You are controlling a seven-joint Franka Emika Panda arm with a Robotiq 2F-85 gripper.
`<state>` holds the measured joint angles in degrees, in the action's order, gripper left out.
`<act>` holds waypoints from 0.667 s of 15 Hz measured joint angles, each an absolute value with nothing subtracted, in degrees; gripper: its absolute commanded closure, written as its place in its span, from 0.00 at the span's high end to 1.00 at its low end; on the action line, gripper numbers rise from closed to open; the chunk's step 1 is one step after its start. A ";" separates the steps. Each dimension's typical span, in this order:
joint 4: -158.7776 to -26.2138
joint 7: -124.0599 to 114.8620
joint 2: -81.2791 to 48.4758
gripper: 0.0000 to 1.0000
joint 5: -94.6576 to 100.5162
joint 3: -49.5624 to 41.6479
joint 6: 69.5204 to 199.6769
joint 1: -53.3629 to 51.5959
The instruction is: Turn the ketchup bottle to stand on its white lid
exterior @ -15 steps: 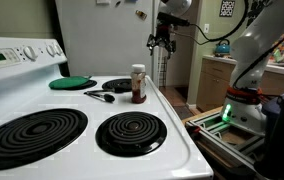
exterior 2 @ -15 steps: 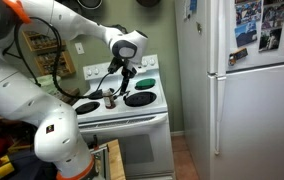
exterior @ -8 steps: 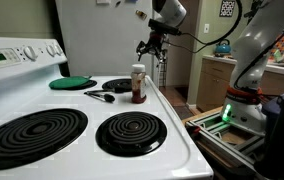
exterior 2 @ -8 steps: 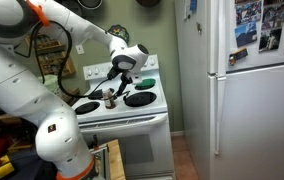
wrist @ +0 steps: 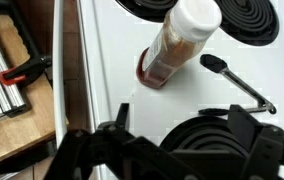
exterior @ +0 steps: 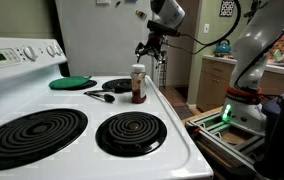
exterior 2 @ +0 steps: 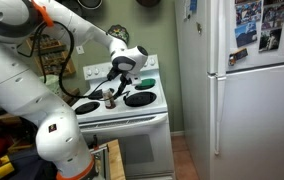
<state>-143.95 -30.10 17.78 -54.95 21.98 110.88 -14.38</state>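
Fig.: stove scene, arm poised above. The ketchup bottle (exterior: 138, 86) stands upright on the white stovetop (exterior: 77, 108) w/ the white lid (exterior: 138, 69) uppermost and its base on bare enamel, near the stove edge that faces the robot base. In the wrist view you look down on the bottle (wrist: 167, 55): the lid (wrist: 195, 17) is nearest the camera, the dark-red body narrows toward the base, and the base sits btw. two coil burners, close to the stove's edge. A black utensil (exterior: 100, 95) lies flat just beside the bottle, not touching it; the wrist view shows its head (wrist: 214, 63) near the bottle's side and the handle running away across the enamel. A flat green pad (exterior: 72, 82) rests farther back, by the rear burner (exterior: 117, 85). Your gripper (exterior: 153, 47) hangs in the air above and beyond the bottle, well apart from it and touching nothing. In the wrist view its jaws are spread wide w/ nothing btw. them, and the dark fingers (wrist: 82, 155) are blurred along the bottom edge. In an exterior view the arm reaches over the stove w/ the gripper (exterior 2: 119, 84) above the bottle (exterior 2: 112, 99), which is too small there to make out its lid. A white fridge (exterior 2: 237, 90) stands beside the stove.
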 measured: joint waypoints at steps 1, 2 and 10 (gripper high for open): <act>-143.87 -30.05 17.07 1.00 -55.17 22.18 110.88 -14.86; -143.78 -30.04 16.23 1.00 -55.61 22.42 110.88 -15.40; -143.24 -30.05 9.60 1.00 -62.99 23.37 111.23 -17.62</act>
